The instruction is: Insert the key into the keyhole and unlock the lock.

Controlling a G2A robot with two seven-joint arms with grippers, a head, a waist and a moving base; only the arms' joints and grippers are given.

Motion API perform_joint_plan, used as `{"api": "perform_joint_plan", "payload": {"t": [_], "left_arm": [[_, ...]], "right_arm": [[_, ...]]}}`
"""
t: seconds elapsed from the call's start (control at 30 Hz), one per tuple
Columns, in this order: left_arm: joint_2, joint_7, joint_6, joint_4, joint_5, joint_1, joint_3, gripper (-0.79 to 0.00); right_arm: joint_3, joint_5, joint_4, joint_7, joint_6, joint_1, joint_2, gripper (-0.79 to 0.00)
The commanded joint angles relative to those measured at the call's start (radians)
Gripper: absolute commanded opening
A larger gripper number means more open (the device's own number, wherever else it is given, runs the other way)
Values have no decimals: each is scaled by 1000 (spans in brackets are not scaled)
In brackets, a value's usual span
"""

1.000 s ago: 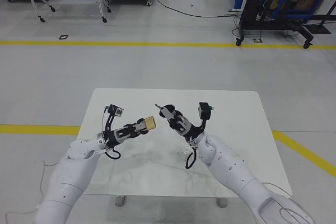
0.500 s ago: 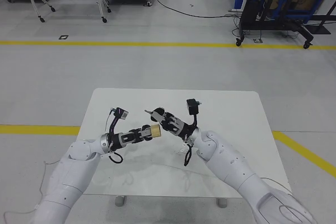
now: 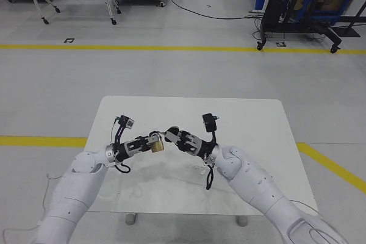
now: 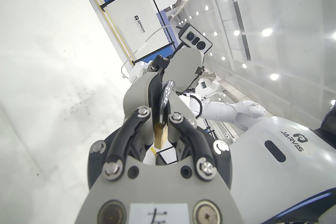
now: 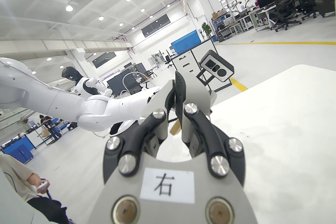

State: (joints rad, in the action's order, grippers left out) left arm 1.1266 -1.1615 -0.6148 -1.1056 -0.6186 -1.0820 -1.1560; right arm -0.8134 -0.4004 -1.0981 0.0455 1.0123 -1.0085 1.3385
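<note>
The left claw (image 4: 163, 99) is clamped on a brass padlock (image 4: 160, 136), its grey fingers (image 4: 136, 96) pressing on either side of the silver shackle (image 4: 168, 86). Just beyond the padlock, the right claw (image 4: 185, 70) meets the shackle's curved end; whether they touch cannot be told. A small toothed key (image 4: 208, 75) pokes out past that claw. Farther beyond the padlock sits a wrist camera (image 4: 195, 39). The white tabletop (image 4: 39, 57) spreads beside the padlock, faintly speckled.
</note>
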Motion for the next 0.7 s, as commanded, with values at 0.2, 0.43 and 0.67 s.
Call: {"api": "perform_joint_plan", "payload": {"t": [0.2,0.43,0.67], "left_arm": [[0,24,-9,12,-11,1,-13,-785],[1,73,62,-5,26,-10,0,-785],[15,144,276,-10,-147,-8,-1,-785]], "right_arm": [[-17,0,-25,12,0,-19,-8,-785],[-19,7,-51,6,-28,-43,-9,-785],[-13,351,-80,-111,-27,-146,-25,-785]]}}
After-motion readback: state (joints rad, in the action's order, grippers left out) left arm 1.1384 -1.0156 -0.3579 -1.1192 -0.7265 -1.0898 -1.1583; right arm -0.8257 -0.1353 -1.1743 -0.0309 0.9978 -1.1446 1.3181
